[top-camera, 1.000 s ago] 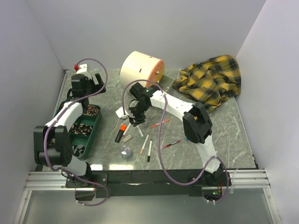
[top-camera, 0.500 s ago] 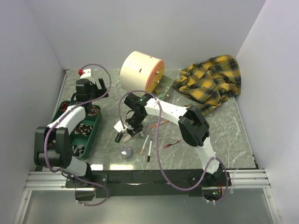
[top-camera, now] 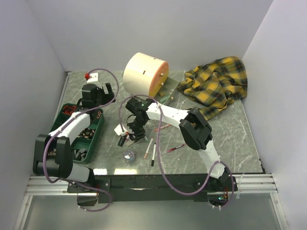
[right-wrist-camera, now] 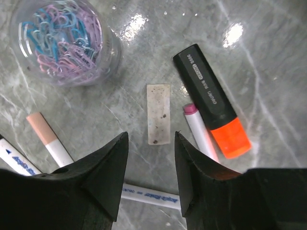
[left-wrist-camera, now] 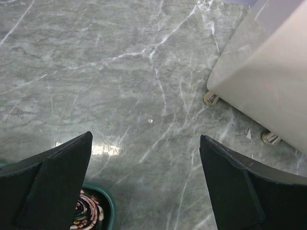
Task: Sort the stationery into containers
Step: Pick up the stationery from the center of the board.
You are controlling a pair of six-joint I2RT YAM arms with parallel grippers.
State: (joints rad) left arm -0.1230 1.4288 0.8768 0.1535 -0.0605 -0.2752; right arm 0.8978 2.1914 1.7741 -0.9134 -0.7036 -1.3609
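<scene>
- right gripper point(right-wrist-camera: 151, 138): fingers apart with nothing between them, pointing down at the marble table point(right-wrist-camera: 268, 57).
- tan block point(right-wrist-camera: 158, 114): flat on the table, straight ahead of the gap between the fingers. Its near end is about level with the fingertips, and neither finger touches it.
- black marker point(right-wrist-camera: 208, 98): orange cap, lying diagonally just right of the block, with the cap end nearest the right finger.
- pink-capped pen point(right-wrist-camera: 197, 125): lies between block and marker, alongside the marker. Its lower end is hidden by the right finger.
- jar of paper clips point(right-wrist-camera: 62, 43): clear, holding blue and pink clips, beyond the left finger and apart from the block.
- peach-capped pen point(right-wrist-camera: 48, 136): left of the left finger.
- white pen point(right-wrist-camera: 148, 195): lies crosswise under the gripper.
- left gripper point(left-wrist-camera: 146, 139): fingers wide apart and empty, over bare marble.
- cabinet point(left-wrist-camera: 268, 81): cream, to the right in the left wrist view, standing on small feet. In the top view it sits at the far edge, well apart from the block.
- green tray point(left-wrist-camera: 103, 201): only a corner shows, beside the left finger.
- plaid cloth point(top-camera: 218, 84): far right corner.
</scene>
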